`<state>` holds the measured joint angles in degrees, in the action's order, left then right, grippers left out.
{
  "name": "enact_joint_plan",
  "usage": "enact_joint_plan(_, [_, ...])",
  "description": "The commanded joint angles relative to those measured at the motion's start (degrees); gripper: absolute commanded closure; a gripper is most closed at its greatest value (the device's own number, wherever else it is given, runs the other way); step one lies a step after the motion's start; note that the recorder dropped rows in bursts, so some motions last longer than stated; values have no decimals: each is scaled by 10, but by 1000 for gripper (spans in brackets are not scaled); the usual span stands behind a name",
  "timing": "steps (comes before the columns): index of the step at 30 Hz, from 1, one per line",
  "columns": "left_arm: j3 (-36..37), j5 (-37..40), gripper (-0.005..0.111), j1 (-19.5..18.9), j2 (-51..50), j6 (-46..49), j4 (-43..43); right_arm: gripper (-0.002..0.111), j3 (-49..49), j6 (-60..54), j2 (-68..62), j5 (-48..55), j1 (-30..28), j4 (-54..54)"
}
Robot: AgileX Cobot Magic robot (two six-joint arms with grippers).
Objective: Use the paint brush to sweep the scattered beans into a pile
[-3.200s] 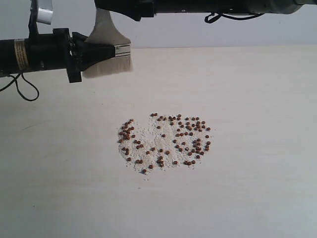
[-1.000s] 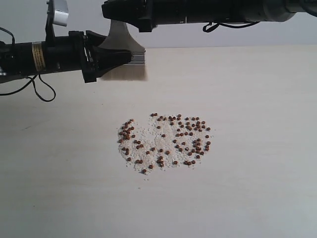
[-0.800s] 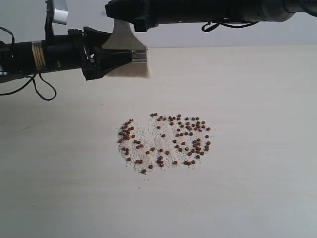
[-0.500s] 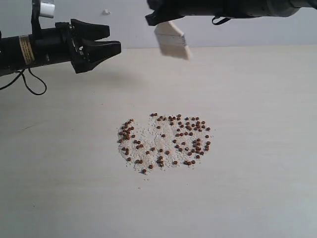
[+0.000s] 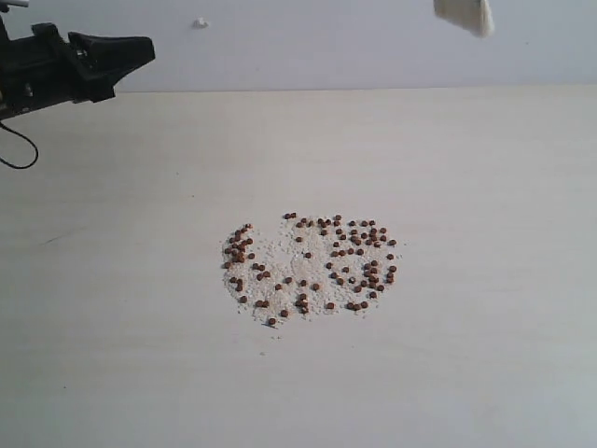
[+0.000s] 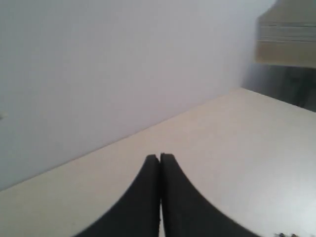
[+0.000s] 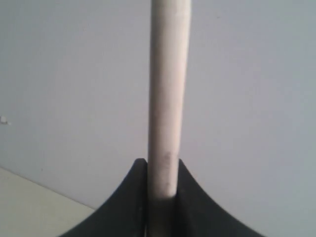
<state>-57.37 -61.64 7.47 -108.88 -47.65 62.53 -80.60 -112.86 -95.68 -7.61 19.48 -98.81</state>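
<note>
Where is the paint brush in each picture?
Exterior view: paint brush bristles at the top edge, right of centre.
Left wrist view: its head hangs beyond the left gripper.
Right wrist view: its handle between the right gripper's jaws.
Shared landmark: the table.

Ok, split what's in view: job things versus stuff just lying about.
Job: beans, paint brush, right gripper holding it.
Lying about: whitish crumbs among the beans, left gripper shut and empty, speck on the wall.
</note>
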Motion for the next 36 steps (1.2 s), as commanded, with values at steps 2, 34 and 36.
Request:
enact_joint_plan(2, [194,80,107,1,157,168,-255,108,66,-13,86,-73,51,4])
enact_joint_plan(34, [574,387,107,-9,944,288,-442,108,238,42,211,-329,284,196])
enact_joint_plan(36, [574,409,107,-12,972,288,-442,108,257,78,212,-364,302,244])
